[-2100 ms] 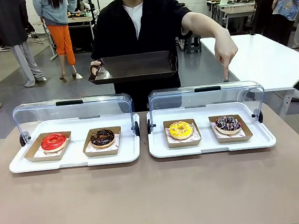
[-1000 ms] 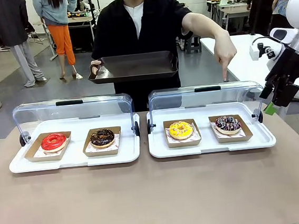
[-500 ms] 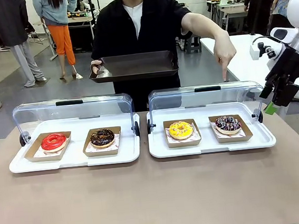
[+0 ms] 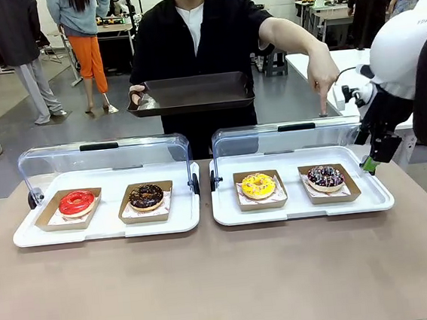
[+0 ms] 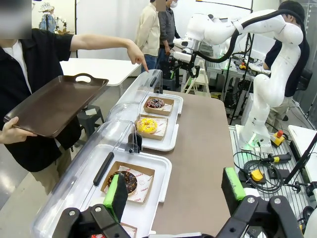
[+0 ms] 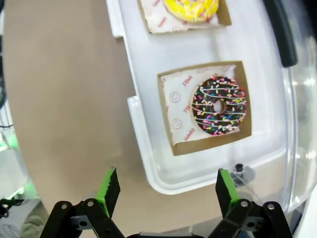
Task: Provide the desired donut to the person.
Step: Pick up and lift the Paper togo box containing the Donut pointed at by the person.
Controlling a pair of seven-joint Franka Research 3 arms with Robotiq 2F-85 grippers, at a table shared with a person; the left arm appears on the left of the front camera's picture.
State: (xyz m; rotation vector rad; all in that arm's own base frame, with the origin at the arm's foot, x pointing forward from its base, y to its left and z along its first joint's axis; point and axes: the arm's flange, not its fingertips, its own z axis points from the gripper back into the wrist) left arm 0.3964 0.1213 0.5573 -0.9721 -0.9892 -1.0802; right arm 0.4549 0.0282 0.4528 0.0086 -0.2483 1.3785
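The person (image 4: 198, 37) across the table holds a dark tray (image 4: 192, 94) in one hand and points a finger (image 4: 322, 106) down over the chocolate sprinkle donut (image 4: 325, 176). That donut (image 6: 219, 104) lies in a cardboard holder at the right end of the right white tray (image 4: 301, 208), beside a yellow donut (image 4: 258, 185). My right gripper (image 4: 370, 161) hangs open just off that tray's right end, above and beside the sprinkle donut, its fingers (image 6: 167, 184) empty. My left gripper (image 5: 174, 191) is open and empty, held high off to the left.
The left white tray (image 4: 107, 229) holds a red donut (image 4: 76, 202) and a chocolate donut (image 4: 147, 196). Clear lids (image 4: 295, 138) stand raised behind both trays. A white table (image 4: 388, 86) stands at the back right. The brown tabletop (image 4: 225, 280) lies bare in front.
My right arm has come in from the right and lowered its gripper to the right tray's end. The person keeps pointing at the sprinkle donut.
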